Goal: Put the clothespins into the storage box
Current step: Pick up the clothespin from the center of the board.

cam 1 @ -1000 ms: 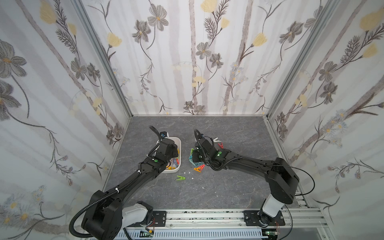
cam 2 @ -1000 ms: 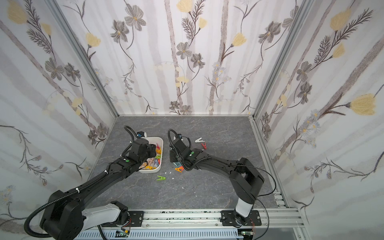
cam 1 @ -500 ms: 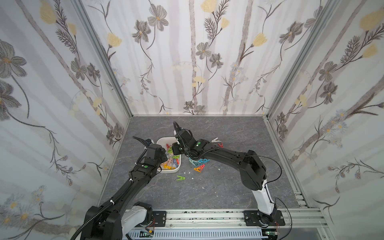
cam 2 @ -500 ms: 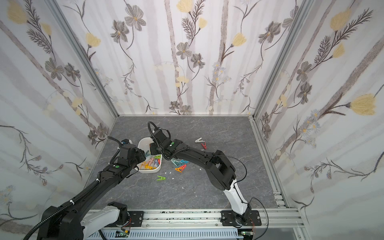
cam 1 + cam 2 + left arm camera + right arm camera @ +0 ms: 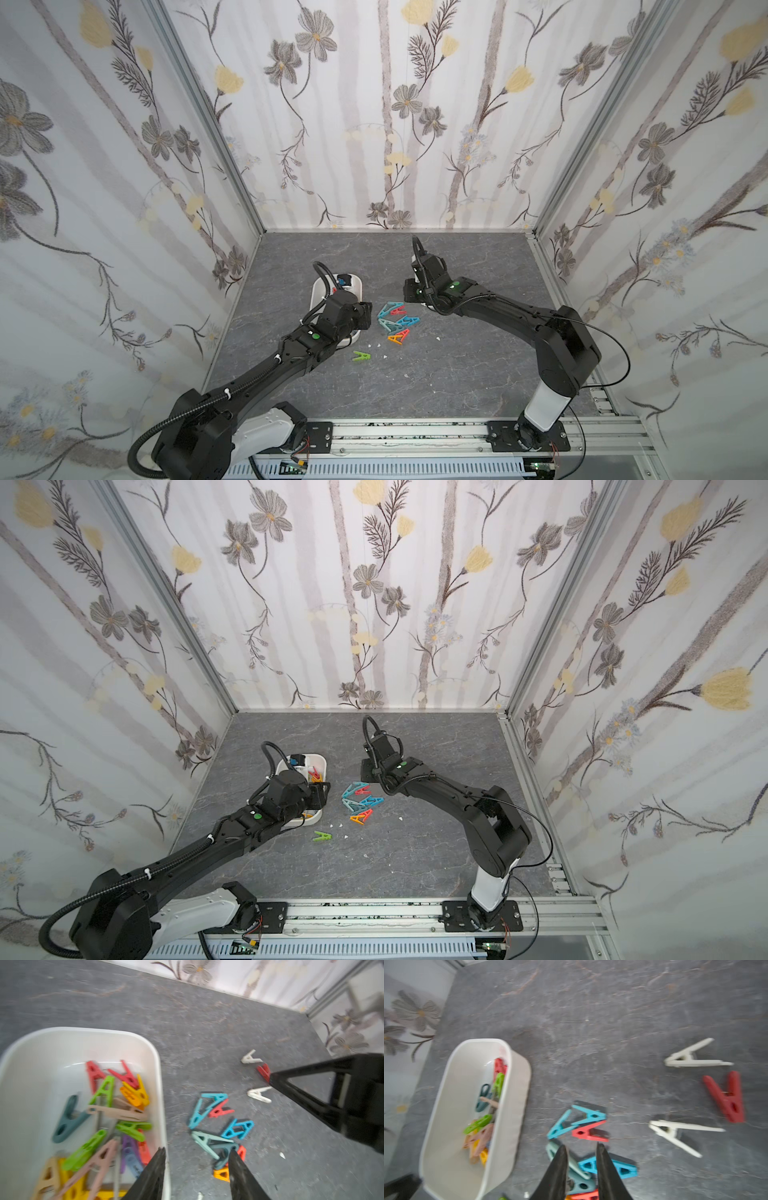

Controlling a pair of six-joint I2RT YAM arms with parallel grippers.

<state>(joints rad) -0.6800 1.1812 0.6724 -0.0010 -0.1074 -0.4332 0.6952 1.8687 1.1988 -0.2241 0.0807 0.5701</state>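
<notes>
In a top view the left tool [image 5: 366, 316] hangs with its fingers apart and nothing between them. The white box [image 5: 318, 286] lies at its 9 o'clock with many pegs [image 5: 104, 1091] inside, and a loose heap of pegs [image 5: 391, 327] lies on the worktop [image 5: 457, 374] at its 3 o'clock. The right tool [image 5: 410, 293], fingers slightly apart and empty, hovers with that heap at its 7 o'clock.

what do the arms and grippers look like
The left arm and right arm are black with a white base link and a green wrist light. A ribbed black hose loops by the left base; a black cable arches over the right wrist. The left gripper and right gripper have pointed black fingers.
</notes>
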